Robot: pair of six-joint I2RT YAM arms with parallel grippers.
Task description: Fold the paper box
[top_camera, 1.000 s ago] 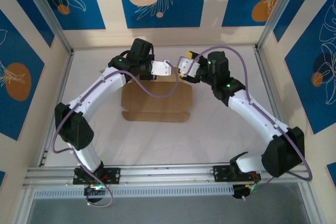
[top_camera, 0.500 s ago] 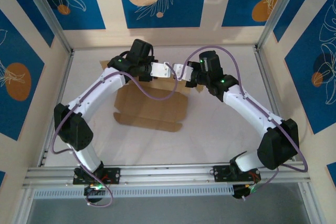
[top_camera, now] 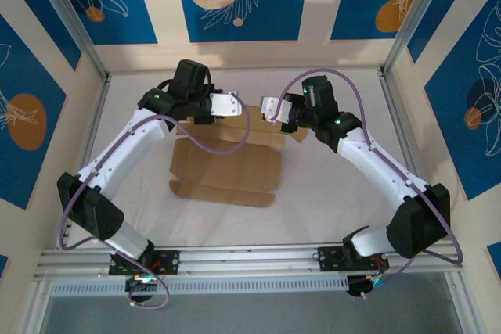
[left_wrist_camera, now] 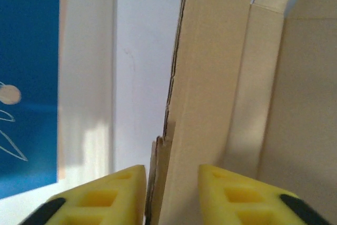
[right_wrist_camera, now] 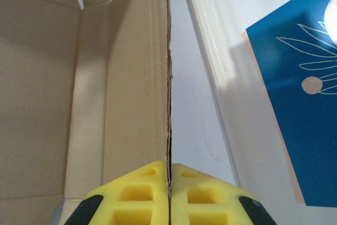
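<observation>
The box (top_camera: 227,166) is barely begun: my right end effector (right_wrist_camera: 168,196) pinches its far wall upright, my left end effector (left_wrist_camera: 171,196) straddles it part-open, everything else lies flat on the tabletop (top_camera: 329,201).

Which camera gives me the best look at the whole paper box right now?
Top external: it shows the paper box lying open on the table, far edge under both arms. The left wrist view shows a flap edge between its fingers; the right wrist view shows an edge pinched by the right hand.

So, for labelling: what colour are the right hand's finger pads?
Yellow pads, clearest in the right wrist view, shut on the paper box.
</observation>
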